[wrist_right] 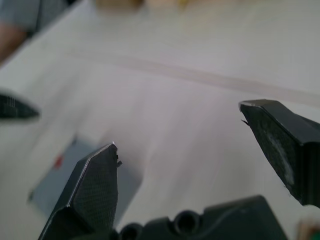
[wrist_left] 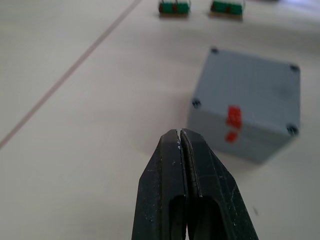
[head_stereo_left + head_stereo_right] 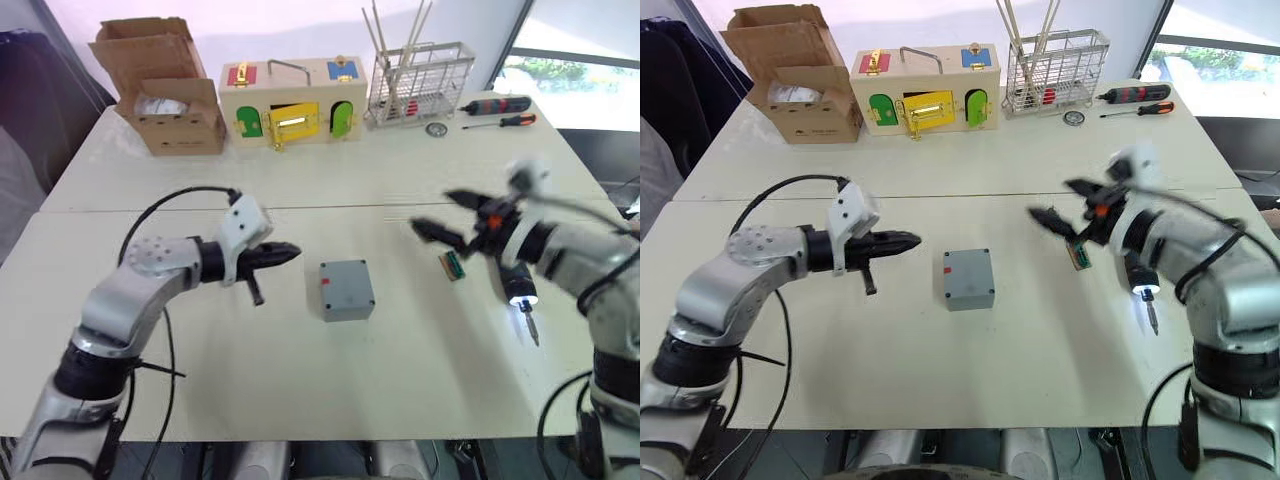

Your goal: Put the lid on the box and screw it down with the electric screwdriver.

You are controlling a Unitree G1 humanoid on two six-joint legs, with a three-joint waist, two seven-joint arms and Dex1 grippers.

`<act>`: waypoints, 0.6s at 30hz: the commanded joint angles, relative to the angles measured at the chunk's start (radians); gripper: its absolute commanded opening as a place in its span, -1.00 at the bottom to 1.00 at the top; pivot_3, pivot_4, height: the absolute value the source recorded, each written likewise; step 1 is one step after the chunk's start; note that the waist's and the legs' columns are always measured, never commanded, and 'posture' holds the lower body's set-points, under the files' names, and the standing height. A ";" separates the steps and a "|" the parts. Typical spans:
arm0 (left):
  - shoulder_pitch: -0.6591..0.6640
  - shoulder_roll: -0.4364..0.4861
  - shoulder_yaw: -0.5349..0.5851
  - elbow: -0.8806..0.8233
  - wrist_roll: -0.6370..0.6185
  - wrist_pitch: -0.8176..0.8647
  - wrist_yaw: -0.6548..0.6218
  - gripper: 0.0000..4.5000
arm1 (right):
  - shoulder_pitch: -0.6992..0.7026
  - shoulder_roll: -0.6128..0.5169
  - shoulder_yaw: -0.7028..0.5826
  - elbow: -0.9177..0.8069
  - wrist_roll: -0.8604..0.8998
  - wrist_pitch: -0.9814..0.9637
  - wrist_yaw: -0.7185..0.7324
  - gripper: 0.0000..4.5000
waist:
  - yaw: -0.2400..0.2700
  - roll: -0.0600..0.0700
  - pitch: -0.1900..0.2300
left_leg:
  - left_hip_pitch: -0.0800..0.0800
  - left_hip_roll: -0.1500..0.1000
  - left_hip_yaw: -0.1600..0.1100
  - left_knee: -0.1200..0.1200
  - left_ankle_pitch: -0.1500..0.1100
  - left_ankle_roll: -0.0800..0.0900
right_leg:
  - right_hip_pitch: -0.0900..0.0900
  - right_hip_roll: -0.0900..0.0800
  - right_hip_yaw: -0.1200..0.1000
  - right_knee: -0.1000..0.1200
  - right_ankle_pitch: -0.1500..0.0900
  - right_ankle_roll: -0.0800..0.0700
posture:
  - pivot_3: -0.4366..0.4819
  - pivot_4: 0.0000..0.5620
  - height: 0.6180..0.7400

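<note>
The box (image 3: 346, 289) sits near the middle of the front table (image 3: 300, 400), lid (image 3: 345, 275) already in place on top, flush with the walls; dark screw points show at the lid's corners in the left wrist view; a red mark (image 2: 233, 116) is on the box's side facing the left arm.

Left gripper (image 3: 287, 252): fingers pressed together, holding nothing; it hovers above the table just to the left of the box, tip pointing toward it, not touching.

Right gripper (image 3: 1060, 205): fingers spread wide, empty; raised above the table to the right of the box, well apart from it; its outline is blurred.

The electric screwdriver (image 3: 520, 290) lies on the table under the right forearm, bit (image 3: 532, 329) pointing toward the near edge; a light glows at its front end; neither gripper touches it.

A small green part (image 3: 452, 265) lies on the table between the box and the screwdriver, below the right gripper; the left wrist view shows two such green pieces beyond the box.

On the far table: a cardboard box (image 3: 160, 85) at the left, flaps open; a wooden latch box (image 3: 292, 100) beside it; a wire rack (image 3: 420, 82) with sticks standing in it; two hand screwdrivers (image 3: 497, 112) at the right; a small round object (image 3: 435, 128) in front of the rack.
</note>
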 commanded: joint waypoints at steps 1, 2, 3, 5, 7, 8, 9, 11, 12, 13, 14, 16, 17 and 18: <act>0.013 0.011 -0.034 -0.040 0.019 -0.022 -0.016 -1.00 | 0.031 -0.043 0.010 -0.034 0.013 -0.069 0.097 0.99 | -0.001 0.000 0.000 | 0.000 0.000 0.001 0.000 0.000 0.000 | 0.000 0.000 0.000 0.000 0.000 0.000 | -0.05 -0.47 0.84; 0.016 0.013 -0.037 -0.039 0.021 -0.025 -0.016 -1.00 | 0.038 -0.047 0.014 -0.037 0.018 -0.072 0.109 0.99 | -0.003 0.000 0.000 | 0.000 0.000 0.001 0.001 0.000 0.000 | 0.000 0.000 0.001 0.000 0.000 0.000 | -0.05 -0.47 0.84; 0.022 0.013 -0.055 -0.031 0.036 -0.036 -0.017 -1.00 | 0.058 -0.059 0.027 -0.055 0.038 -0.060 0.138 0.99 | -0.004 -0.001 0.000 | 0.000 0.000 0.001 0.002 0.000 0.000 | 0.000 0.000 0.001 0.000 0.000 0.000 | -0.05 -0.47 0.84; 0.030 -0.012 -0.095 -0.009 0.051 -0.050 -0.014 -1.00 | 0.093 -0.076 0.072 -0.088 0.064 -0.035 0.183 0.99 | -0.003 -0.001 0.000 | 0.001 0.001 0.001 0.002 0.000 0.000 | 0.000 0.001 0.000 0.000 0.000 0.000 | -0.05 -0.47 0.84; 0.031 -0.034 -0.117 0.005 0.057 -0.055 -0.009 -1.00 | 0.112 -0.085 0.101 -0.108 0.074 -0.023 0.201 0.99 | -0.001 -0.001 0.000 | 0.001 0.001 0.000 0.000 0.000 0.000 | 0.000 0.001 0.000 0.000 0.000 0.000 | -0.05 -0.47 0.84; 0.028 -0.043 -0.127 0.011 0.066 -0.058 -0.007 -1.00 | 0.115 -0.086 0.110 -0.112 0.075 -0.018 0.200 0.99 | -0.001 -0.001 0.000 | 0.001 0.001 -0.001 0.000 0.000 0.000 | 0.000 0.001 0.000 0.000 0.000 0.000 | -0.05 -0.47 0.84; 0.027 -0.050 -0.137 0.019 0.074 -0.063 -0.007 -1.00 | 0.118 -0.086 0.118 -0.115 0.078 -0.013 0.201 0.99 | -0.002 -0.001 0.000 | 0.001 0.001 0.000 0.000 0.000 0.000 | 0.000 0.001 0.000 0.000 0.000 0.000 | -0.05 -0.47 0.84; 0.021 -0.065 -0.165 0.046 0.097 -0.082 -0.010 -1.00 | 0.118 -0.077 0.142 -0.118 0.080 -0.006 0.201 0.99 | -0.002 -0.001 0.000 | 0.001 0.001 0.000 0.000 0.000 0.000 | 0.000 0.001 0.000 0.000 0.000 0.000 | -0.05 -0.47 0.84; 0.019 -0.071 -0.175 0.058 0.106 -0.092 -0.013 -1.00 | 0.116 -0.070 0.155 -0.120 0.082 -0.003 0.198 0.99 | -0.002 -0.001 0.000 | 0.001 0.001 0.000 0.001 0.000 0.000 | 0.000 0.001 0.000 -0.001 0.000 0.000 | -0.05 -0.47 0.84; 0.016 -0.077 -0.183 0.069 0.113 -0.100 -0.016 -1.00 | 0.113 -0.062 0.168 -0.120 0.080 -0.002 0.193 0.99 | -0.001 -0.001 0.000 | 0.001 0.001 0.000 0.001 0.000 0.000 | 0.000 0.001 0.000 -0.001 0.000 0.000 | -0.05 -0.47 0.84; 0.013 -0.087 -0.189 0.081 0.118 -0.108 -0.017 -1.00 | 0.111 -0.052 0.181 -0.118 0.078 -0.004 0.189 0.99 | -0.001 -0.001 0.000 | 0.001 0.001 0.000 0.001 0.000 0.000 | 0.000 0.001 0.000 -0.001 0.000 0.000 | -0.05 -0.47 0.84; 0.009 -0.109 -0.210 0.114 0.134 -0.129 -0.022 -1.00 | 0.111 -0.037 0.214 -0.110 0.060 -0.020 0.190 0.99 | -0.001 -0.001 0.000 | 0.001 0.001 0.000 0.001 0.000 0.000 | 0.000 0.001 0.000 -0.001 0.000 0.000 | -0.05 -0.47 0.84; 0.007 -0.117 -0.219 0.125 0.141 -0.138 -0.026 -1.00 | 0.113 -0.033 0.225 -0.109 0.055 -0.025 0.192 0.99 | 0.000 -0.001 0.000 | 0.001 0.001 0.000 0.001 0.000 0.000 | 0.000 0.001 0.000 -0.001 0.000 0.000 | -0.05 -0.47 0.84; 0.004 -0.126 -0.224 0.134 0.146 -0.148 -0.030 -1.00 | 0.115 -0.032 0.233 -0.111 0.056 -0.024 0.195 0.99 | 0.000 -0.001 0.000 | 0.001 0.001 0.000 0.001 0.000 0.000 | 0.000 0.000 0.000 -0.001 0.000 0.000 | -0.05 -0.47 0.84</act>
